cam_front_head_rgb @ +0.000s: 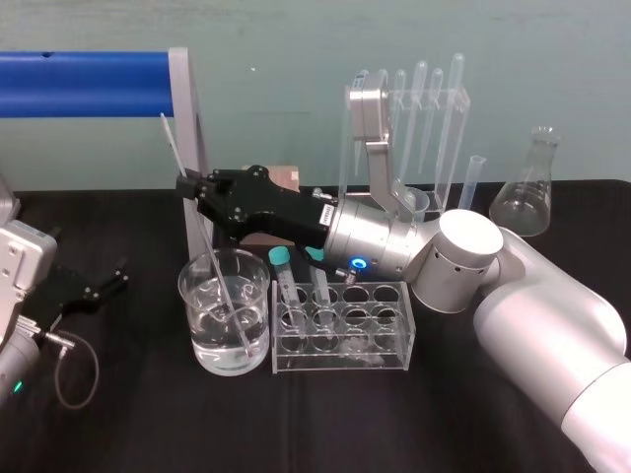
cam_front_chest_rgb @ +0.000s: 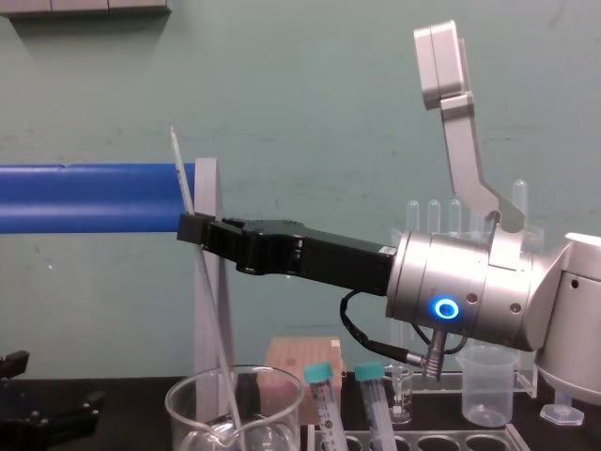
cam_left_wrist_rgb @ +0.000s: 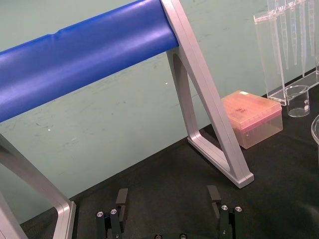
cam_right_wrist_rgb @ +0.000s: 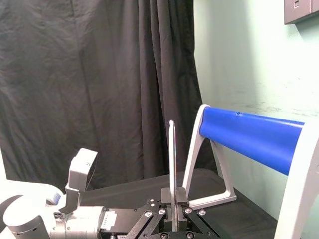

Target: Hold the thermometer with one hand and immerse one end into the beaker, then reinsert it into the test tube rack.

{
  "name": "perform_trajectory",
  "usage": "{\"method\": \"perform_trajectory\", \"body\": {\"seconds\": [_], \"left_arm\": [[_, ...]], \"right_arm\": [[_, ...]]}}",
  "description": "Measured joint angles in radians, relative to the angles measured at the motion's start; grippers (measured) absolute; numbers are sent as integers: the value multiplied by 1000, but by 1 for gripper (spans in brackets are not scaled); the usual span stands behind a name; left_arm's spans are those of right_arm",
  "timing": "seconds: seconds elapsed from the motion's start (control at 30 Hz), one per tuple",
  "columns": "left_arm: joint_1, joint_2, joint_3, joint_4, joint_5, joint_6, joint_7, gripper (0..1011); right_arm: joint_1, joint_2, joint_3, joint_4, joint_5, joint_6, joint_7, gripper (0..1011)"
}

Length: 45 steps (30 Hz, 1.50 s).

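Observation:
The thermometer point(cam_front_head_rgb: 204, 241) is a long thin glass rod, tilted, with its lower end inside the beaker point(cam_front_head_rgb: 187, 288) and dipping into the water. My right gripper point(cam_front_head_rgb: 189, 187) is shut on the rod's upper part, above the beaker's far rim. In the chest view the thermometer point(cam_front_chest_rgb: 207, 301) slants down from the right gripper point(cam_front_chest_rgb: 188, 228) into the beaker point(cam_front_chest_rgb: 188, 406). The wrist view has the rod point(cam_right_wrist_rgb: 172, 154) rising from the shut fingers point(cam_right_wrist_rgb: 180, 195). The test tube rack point(cam_front_head_rgb: 396, 340), holding two teal-capped tubes point(cam_front_head_rgb: 286, 276), stands just right of the beaker. My left gripper point(cam_left_wrist_rgb: 168, 196) rests open at the table's left.
A blue roller on a grey frame point(cam_front_head_rgb: 187, 128) stands behind the beaker. An acrylic pipette stand point(cam_front_head_rgb: 434, 108), a conical flask point(cam_front_head_rgb: 527, 187), a small plastic beaker point(cam_front_chest_rgb: 486, 383) and a pink tip box point(cam_left_wrist_rgb: 251, 117) sit farther back. A cable point(cam_front_head_rgb: 74, 370) loops by the left arm.

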Motion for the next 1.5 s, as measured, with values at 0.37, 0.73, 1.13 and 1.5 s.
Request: {"method": "perform_trajectory", "body": {"seconds": [0.37, 0.73, 1.13, 1.5], "left_arm": [[0, 0, 0, 0, 0, 0, 0, 1008], [0, 0, 0, 0, 0, 0, 0, 1008], [0, 0, 0, 0, 0, 0, 0, 1008], [0, 0, 0, 0, 0, 0, 0, 1008]], "right_arm": [[-1, -1, -2, 0, -2, 0, 0, 56], [-4, 0, -5, -3, -3, 3, 0, 56], [-6, 3, -6, -7, -3, 4, -1, 56], [-6, 3, -6, -4, -3, 4, -1, 56]]}}
